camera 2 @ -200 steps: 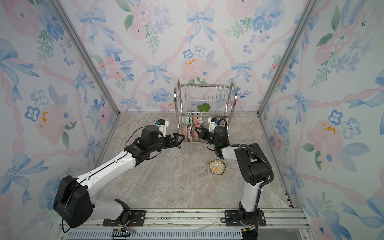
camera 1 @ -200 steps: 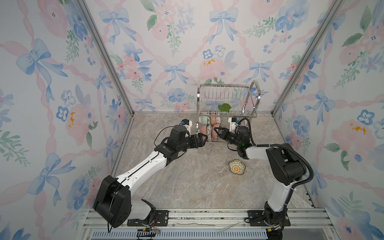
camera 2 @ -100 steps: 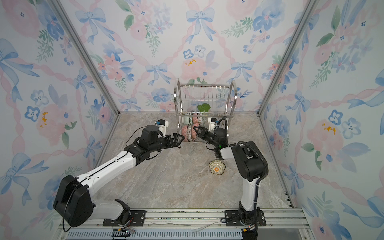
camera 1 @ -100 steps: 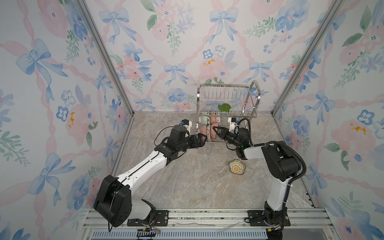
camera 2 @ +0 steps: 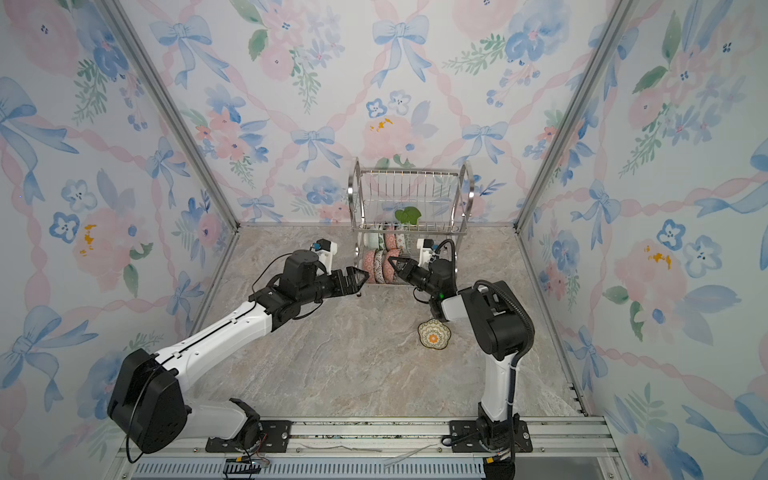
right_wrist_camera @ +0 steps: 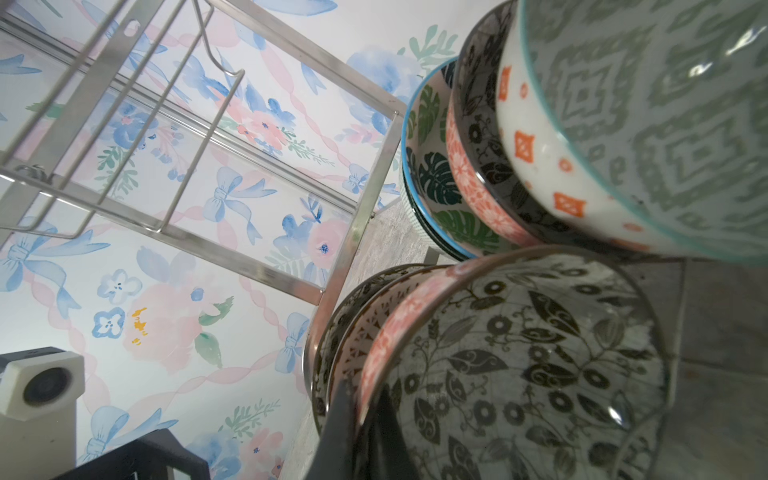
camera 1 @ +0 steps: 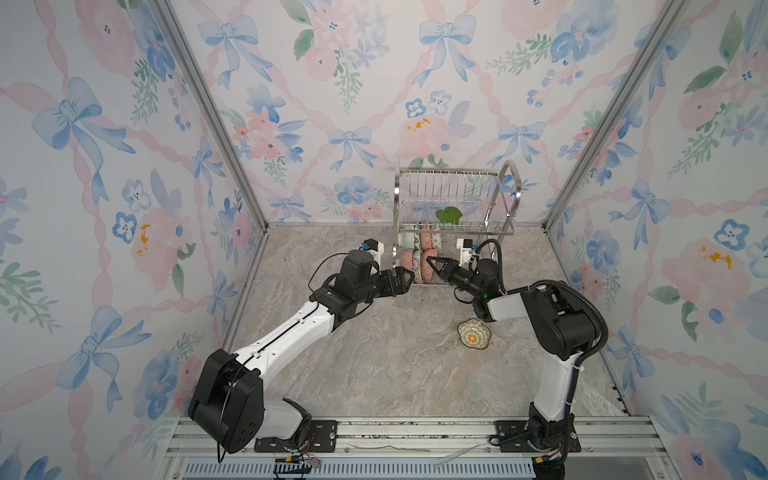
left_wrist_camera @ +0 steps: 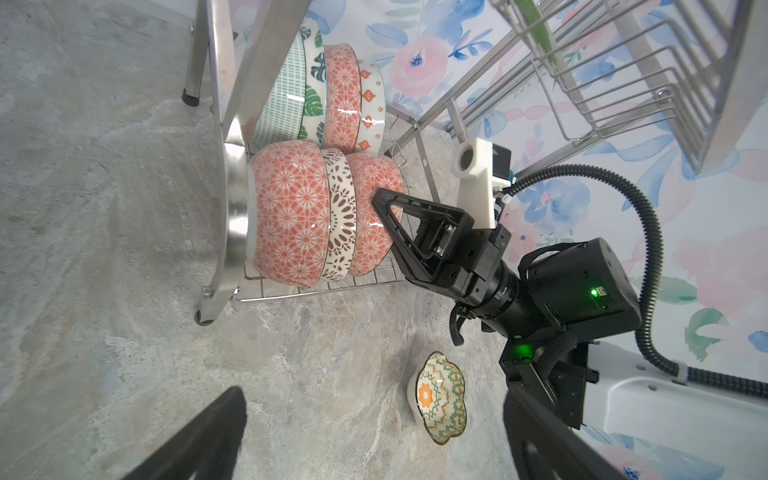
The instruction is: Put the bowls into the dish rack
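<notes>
Grip: right pincer (left_wrist_camera: 380,197) is closed, and it looks nipped on the rim of the orange bowl (left_wrist_camera: 370,224) at the open end of the front row, low in the rack (camera 1: 446,172).
Other arm: left pincer (camera 1: 405,274) is spread wide and empty, hovering just beside the rack's front post.
Slip: the hold is on a thin glazed edge only, so a twist of the wrist could let the bowl slide out.
Release: nothing props that bowl on the pincer's side; let go while it leans, and it may roll off the wire shelf onto the tabletop (camera 1: 374,353).
Neighbours: brown-patterned bowl (left_wrist_camera: 340,216) touches it, so a hard push would jam the row against the post.
Loose bowl: scalloped bowl (camera 1: 473,333) lies on the tabletop beside the right arm, well apart from the rack; a careless swing could clip it.
Count: seven bowls stand in the lower tier, and the scalloped one is left.
</notes>
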You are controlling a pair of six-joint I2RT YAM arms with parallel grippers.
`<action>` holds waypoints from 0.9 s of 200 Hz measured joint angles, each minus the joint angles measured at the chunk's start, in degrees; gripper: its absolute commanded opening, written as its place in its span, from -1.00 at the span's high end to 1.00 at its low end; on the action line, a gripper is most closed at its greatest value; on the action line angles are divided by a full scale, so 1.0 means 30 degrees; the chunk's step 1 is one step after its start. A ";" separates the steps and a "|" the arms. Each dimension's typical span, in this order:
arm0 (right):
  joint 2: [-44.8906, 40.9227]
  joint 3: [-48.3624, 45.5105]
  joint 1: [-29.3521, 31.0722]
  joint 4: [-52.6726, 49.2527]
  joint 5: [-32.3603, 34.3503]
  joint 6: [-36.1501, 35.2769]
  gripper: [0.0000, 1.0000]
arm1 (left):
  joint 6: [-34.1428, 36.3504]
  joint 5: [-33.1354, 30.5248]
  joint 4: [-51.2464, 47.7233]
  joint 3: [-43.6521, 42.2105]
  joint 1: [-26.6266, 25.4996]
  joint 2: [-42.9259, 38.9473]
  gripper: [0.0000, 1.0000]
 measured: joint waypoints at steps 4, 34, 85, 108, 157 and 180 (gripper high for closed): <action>0.0000 -0.0036 -0.0007 0.0000 -0.0044 -0.0029 1.00 | 0.0000 0.0000 -0.0007 0.0000 0.0000 0.0000 -0.96; -0.0146 -0.0095 -0.0029 -0.0379 -0.0270 -0.0634 0.87 | -0.0007 0.0007 0.0000 -0.0058 0.0000 0.0007 -0.96; -0.0991 -0.0095 -0.0015 -0.2237 -0.0233 -0.2091 0.71 | -0.0015 0.0000 0.0000 -0.0175 -0.0007 0.0007 -0.96; -0.1107 -0.0095 -0.0015 -0.3038 -0.0233 -0.2455 0.61 | -0.0015 0.0007 0.0007 -0.0175 -0.0007 0.0000 -0.96; -0.1195 -0.0058 0.0022 -0.3592 -0.0299 -0.2761 0.52 | -0.0015 -0.0007 0.0000 -0.0284 -0.0007 -0.0036 -0.96; -0.1333 -0.0044 0.0022 -0.4044 -0.0291 -0.2856 0.43 | -0.0015 -0.0007 0.0000 -0.0313 -0.0007 -0.0087 -0.96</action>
